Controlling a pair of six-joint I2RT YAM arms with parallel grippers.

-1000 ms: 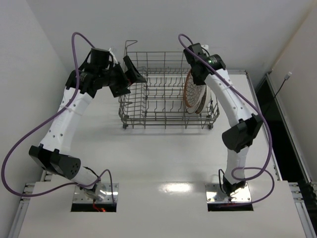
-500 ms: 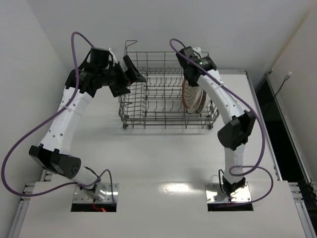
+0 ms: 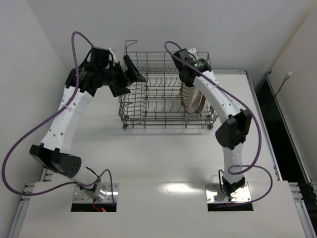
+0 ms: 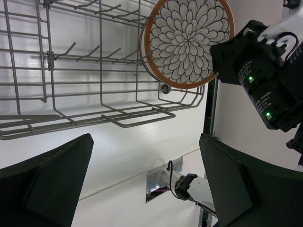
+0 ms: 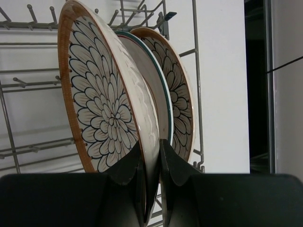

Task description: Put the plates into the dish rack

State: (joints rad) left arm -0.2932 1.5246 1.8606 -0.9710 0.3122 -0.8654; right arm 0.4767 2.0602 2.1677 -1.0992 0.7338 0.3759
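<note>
Right wrist view: right pincer (image 5: 150,160) pinches the rim of a plate (image 5: 102,109) standing on edge at the rack's (image 5: 196,71) right end, face close beside two other plates (image 5: 182,113). Release should back off along its plane. Left pincer (image 4: 147,177) gapes empty.

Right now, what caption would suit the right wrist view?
Right gripper pinches the rim of a petal-patterned plate standing in the dish rack beside two other plates.
</note>
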